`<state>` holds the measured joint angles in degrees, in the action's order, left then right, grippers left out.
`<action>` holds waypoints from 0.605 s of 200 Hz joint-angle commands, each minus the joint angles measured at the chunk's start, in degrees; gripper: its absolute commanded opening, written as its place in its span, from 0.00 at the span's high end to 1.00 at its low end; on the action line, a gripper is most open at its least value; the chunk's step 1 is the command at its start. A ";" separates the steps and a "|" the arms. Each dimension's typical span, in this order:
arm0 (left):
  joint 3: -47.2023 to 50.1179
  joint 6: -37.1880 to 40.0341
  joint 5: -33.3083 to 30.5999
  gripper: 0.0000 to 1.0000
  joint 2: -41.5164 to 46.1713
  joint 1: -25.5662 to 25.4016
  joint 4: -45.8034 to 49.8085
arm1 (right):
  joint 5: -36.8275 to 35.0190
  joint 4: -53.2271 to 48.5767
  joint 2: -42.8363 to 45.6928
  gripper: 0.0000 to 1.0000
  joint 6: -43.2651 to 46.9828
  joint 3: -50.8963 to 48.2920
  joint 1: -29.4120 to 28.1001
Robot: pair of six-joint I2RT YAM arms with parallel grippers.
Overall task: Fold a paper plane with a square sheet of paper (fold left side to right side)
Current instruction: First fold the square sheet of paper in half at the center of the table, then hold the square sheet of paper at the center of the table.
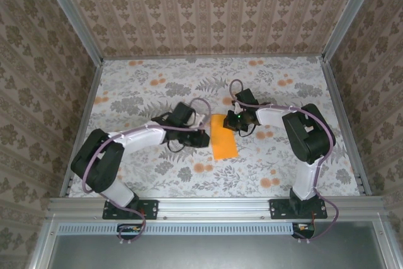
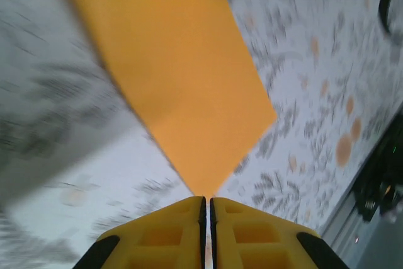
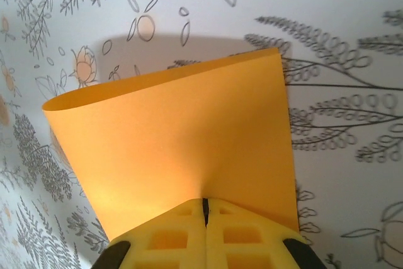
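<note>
The square sheet of paper (image 1: 224, 138) sits mid-table, seemingly doubled over but curved, not creased flat. The left gripper (image 2: 206, 205) is empty near one corner of the paper and the right gripper (image 3: 204, 206) clamps its far edge. The plane's folds are not yet made.

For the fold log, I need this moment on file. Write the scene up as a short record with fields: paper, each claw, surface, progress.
paper: square sheet of paper, plain orange, mid-table between the two arms
paper shape: bowed upward in the right wrist view, not lying flat
left claw: slightly open, a corner of the paper beyond its tips, not held
right claw: shut on the paper's edge
surface: table, pale floral print
progress: no dart shape yet
</note>
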<state>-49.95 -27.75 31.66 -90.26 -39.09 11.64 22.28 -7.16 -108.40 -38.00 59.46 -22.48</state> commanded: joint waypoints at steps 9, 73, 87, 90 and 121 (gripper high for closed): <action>-4.38 0.54 2.68 0.87 -3.49 3.29 -0.39 | -4.87 -1.87 -0.97 0.97 -2.26 -3.26 0.60; -14.88 2.56 3.96 0.87 -17.10 1.20 -1.57 | -2.63 -1.25 -2.06 0.96 -1.31 -2.52 0.60; -17.14 3.08 3.42 0.87 -19.70 0.76 -0.83 | -2.60 -1.65 -2.24 0.96 -0.82 -2.25 0.57; -17.37 3.18 3.28 0.87 -20.16 0.69 -0.83 | -2.52 -1.75 -2.23 0.96 -0.69 -2.17 0.52; -19.54 3.32 1.04 0.87 -23.48 0.51 -0.24 | -2.59 -2.58 -2.34 0.96 0.35 -1.81 0.51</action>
<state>-67.31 -26.37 34.02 -111.92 -38.54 10.07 22.52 -5.06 -108.07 -39.00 58.39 -22.28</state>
